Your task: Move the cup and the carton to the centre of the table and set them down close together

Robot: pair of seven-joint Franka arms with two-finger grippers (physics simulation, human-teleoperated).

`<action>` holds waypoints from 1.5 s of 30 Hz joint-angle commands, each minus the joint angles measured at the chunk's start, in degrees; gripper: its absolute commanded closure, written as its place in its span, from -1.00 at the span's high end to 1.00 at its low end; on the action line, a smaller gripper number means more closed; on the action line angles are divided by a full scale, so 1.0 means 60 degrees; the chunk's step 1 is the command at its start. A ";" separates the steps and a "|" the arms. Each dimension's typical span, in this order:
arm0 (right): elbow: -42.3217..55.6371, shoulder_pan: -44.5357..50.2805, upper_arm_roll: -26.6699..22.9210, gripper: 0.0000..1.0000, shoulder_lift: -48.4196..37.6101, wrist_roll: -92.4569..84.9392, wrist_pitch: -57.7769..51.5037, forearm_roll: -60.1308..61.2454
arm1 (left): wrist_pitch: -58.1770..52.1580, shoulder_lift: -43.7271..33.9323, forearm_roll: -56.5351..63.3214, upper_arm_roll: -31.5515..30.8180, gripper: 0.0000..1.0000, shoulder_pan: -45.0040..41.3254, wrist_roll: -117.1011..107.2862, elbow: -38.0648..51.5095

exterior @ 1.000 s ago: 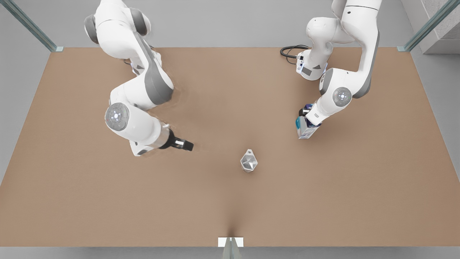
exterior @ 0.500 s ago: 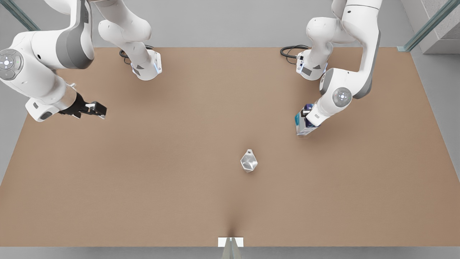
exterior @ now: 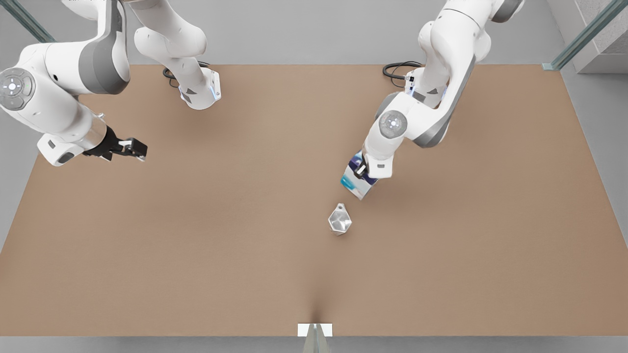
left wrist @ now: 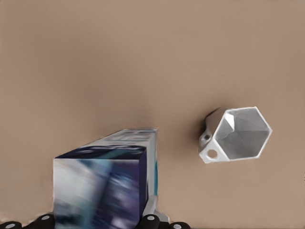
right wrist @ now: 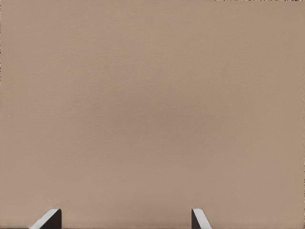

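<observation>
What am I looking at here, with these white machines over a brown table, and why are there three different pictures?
These are two white robot arms, rendered in a simulator, working over a plain tan-brown table. One picture looks down on the whole scene; the other two come from cameras on each arm's wrist. The left gripper, on the front view's right, holds a white carton with dark blue and teal print just above the table, beside a small grey faceted cup standing near the middle. Its wrist camera sees the carton and cup close up. The right gripper waits open at the far side, holding nothing.
</observation>
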 commanded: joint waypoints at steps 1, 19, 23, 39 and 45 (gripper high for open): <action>-0.0015 0.0026 0.0008 1.00 -0.0001 -0.0001 0.0000 -0.0024 | -0.0045 0.0143 0.0228 -0.0116 -0.04 -0.0050 -0.0282 0.0137; 0.0717 -0.0458 -0.0080 1.00 0.0321 0.0336 -0.0015 -0.0068 | -0.0060 0.1651 0.1034 -0.0190 1.00 -0.0080 -0.1924 0.1177; 0.0717 -0.0458 -0.0080 1.00 0.0321 0.0248 -0.0044 -0.0083 | -0.0060 0.1652 0.1019 -0.0175 1.00 -0.0080 -0.1924 0.1177; 0.0746 -0.0458 -0.0080 1.00 0.0321 0.0278 -0.0073 -0.0068 | -0.1612 0.1593 0.0902 -0.0131 1.00 -0.0431 -0.2158 0.1617; 0.0761 -0.0457 -0.0080 1.00 0.0321 0.0278 -0.0073 -0.0068 | -0.2448 0.1578 0.0770 -0.0131 1.00 -0.0578 -0.2217 0.2115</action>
